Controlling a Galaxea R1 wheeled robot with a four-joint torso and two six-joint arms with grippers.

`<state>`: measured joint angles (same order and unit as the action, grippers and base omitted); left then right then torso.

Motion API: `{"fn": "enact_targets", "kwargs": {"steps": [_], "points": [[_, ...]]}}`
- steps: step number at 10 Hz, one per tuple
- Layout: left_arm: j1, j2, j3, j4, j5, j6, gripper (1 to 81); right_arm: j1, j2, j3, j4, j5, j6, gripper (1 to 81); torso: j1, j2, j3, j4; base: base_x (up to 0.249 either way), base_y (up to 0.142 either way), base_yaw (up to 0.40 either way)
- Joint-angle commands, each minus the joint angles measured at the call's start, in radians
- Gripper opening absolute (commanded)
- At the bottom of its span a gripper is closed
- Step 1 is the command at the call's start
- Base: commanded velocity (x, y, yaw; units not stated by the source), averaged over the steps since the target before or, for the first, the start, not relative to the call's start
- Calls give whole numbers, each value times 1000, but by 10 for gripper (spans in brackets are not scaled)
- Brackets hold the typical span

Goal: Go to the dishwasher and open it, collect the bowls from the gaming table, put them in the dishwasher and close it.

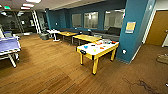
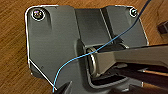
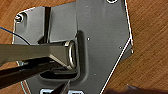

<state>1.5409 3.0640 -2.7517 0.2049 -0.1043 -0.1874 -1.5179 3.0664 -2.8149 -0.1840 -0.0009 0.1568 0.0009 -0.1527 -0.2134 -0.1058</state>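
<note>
Standing ahead: gaming table (image 1: 93,52) with coloured bowls (image 1: 94,47) on top.

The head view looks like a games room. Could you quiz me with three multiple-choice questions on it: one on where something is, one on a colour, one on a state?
1. Where do the bowls lie?
A. on the floor
B. on the gaming table
C. on the blue table-tennis table

2. What colour are the gaming table's legs?
A. yellow
B. black
C. red

3. How do the bowls lie on the table top?
A. stacked in one pile
B. spread apart
C. packed in a box

Answers:
1 B, the coloured bowls sit on its white top.
2 A, the near legs and rim are yellow.
3 B, separate spots of colour are scattered over the top.
</note>
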Motion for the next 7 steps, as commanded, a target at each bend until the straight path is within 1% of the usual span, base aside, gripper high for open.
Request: {"fn": "enact_targets", "kwargs": {"steps": [1, 7], "points": [[-32, 4, 3, -4, 52, 2, 811, 41, 2, 2, -5, -56, -3, 811, 0, 0, 0, 0, 117, 0, 0], [-32, 1, 3, -4, 52, 0, 811, 40, 2, 2, -5, -56, -3, 811, 0, 0, 0, 0, 114, 0, 0]]}}
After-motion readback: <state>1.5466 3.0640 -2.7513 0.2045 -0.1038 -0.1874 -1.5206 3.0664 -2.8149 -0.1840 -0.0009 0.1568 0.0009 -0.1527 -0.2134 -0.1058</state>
